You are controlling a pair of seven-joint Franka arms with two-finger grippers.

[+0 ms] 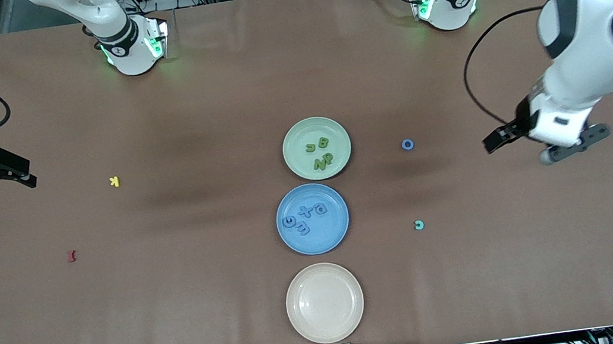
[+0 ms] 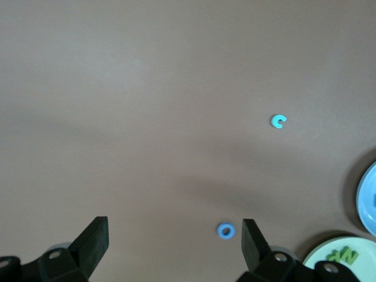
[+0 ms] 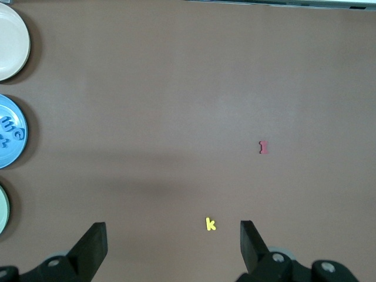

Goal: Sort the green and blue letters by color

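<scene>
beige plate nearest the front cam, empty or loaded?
Empty. The beige plate shows only bare surface in the front view, while the blue plate and green plate each hold letters.

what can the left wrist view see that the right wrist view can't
Only the left wrist view shows the blue ring letter and the teal c letter lying loose on the table, plus the green letters on the green plate, with the open left claw at its edge.

Only the right wrist view shows the yellow k, the red I, the cream plate and the open right claw.

Both show the brown table, the blue plate and the green plate's rim.
</scene>
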